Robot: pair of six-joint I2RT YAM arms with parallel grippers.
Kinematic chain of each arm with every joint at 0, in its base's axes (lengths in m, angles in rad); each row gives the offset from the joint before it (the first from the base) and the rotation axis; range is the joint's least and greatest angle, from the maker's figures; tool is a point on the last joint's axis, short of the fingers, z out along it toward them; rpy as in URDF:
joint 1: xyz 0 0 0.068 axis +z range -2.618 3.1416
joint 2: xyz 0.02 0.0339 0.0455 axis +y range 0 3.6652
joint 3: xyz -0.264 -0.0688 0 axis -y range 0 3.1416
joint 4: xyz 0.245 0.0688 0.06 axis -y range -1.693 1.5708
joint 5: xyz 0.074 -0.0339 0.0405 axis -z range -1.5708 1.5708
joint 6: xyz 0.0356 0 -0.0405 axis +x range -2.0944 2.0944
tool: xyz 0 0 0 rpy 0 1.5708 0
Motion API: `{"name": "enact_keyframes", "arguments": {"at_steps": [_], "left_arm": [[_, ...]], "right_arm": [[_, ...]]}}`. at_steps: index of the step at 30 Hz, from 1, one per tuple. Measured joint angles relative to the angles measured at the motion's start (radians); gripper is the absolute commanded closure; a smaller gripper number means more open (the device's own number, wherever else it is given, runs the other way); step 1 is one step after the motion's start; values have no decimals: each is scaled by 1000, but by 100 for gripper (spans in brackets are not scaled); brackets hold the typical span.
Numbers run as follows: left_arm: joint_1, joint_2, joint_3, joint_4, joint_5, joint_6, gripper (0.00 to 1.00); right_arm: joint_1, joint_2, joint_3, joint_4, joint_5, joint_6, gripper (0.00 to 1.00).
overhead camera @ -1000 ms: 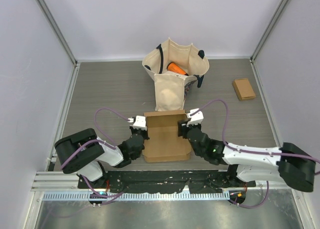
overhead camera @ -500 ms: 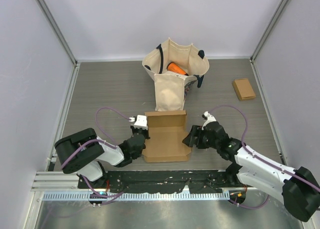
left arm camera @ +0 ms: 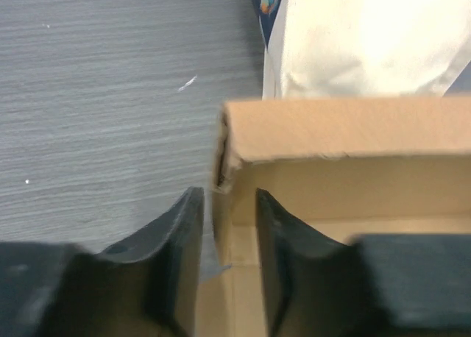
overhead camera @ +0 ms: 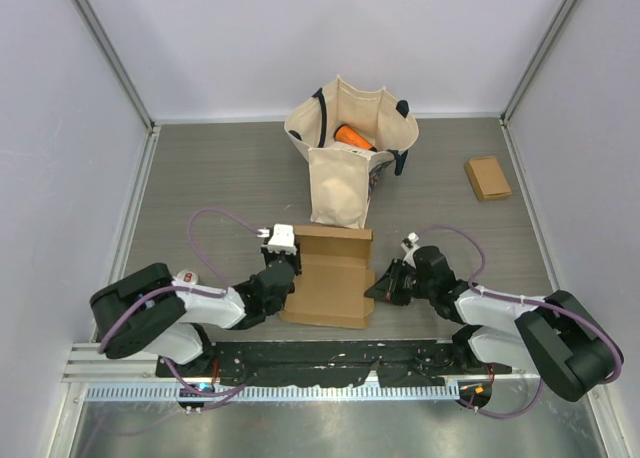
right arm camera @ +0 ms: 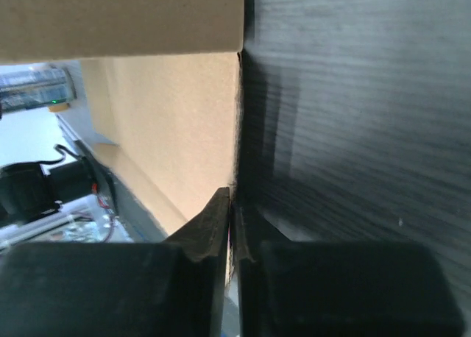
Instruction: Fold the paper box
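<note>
From above, the paper box (overhead camera: 328, 278) lies open on the table (overhead camera: 200, 178) between the two arms, just in front of their bases. Its far panel stands up and runs left to right. The left gripper (overhead camera: 288, 270) sits at the box's left wall and the right gripper (overhead camera: 380, 288) at its right edge, so each arm is equally near its own side. Behind the box and close to it stands a canvas bag (overhead camera: 340, 178) with an orange object (overhead camera: 350, 136) inside. A small brown carton (overhead camera: 487, 178) lies well apart at the far right. Nothing shows inside the paper box.

In the left wrist view, the fingers (left arm camera: 184, 234) are narrowly parted and straddle the left wall. A little space shows on either side of the card, so they look loose rather than clamped. The upright far panel lies straight ahead of them.

In the right wrist view, the fingers (right arm camera: 213, 230) are closed to a sliver and the box's right edge runs straight down into it. They appear to pinch that edge, which probably has to be raised next.
</note>
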Motion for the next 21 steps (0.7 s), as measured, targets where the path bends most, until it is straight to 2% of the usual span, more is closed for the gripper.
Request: {"name": "enact_keyframes", "arguments": {"at_steps": [1, 2, 6, 8, 11, 12, 13, 15, 17, 21], "left_arm": [[0, -23, 8, -37, -2, -15, 39], [-1, -60, 26, -110, -2, -47, 37], [-1, -302, 155, -558, 63, -225, 36], [-1, -467, 218, -784, 139, -327, 42], [-5, -711, 265, -995, 272, -421, 43], [-5, -794, 273, -1051, 354, -436, 37], [-7, -849, 283, -1083, 428, -444, 36], [-30, -861, 317, -1138, 540, -425, 30], [-96, -785, 370, -1191, 599, -379, 25], [-426, -517, 500, -1276, 545, -146, 22]], "right_arm": [[0, 5, -3, 1, -6, 13, 99], [0, 4, -5, -7, -7, 34, 99], [-3, -39, 24, -127, 2, 99, 99], [-14, -44, 59, -193, -2, 124, 99], [-37, -17, 102, -242, -38, 162, 99], [-45, 10, 115, -248, -66, 175, 99], [-53, 37, 126, -251, -94, 187, 99], [-63, 81, 140, -253, -151, 208, 99], [-65, 94, 145, -254, -202, 231, 99], [-65, 82, 151, -286, -266, 272, 99]]}}
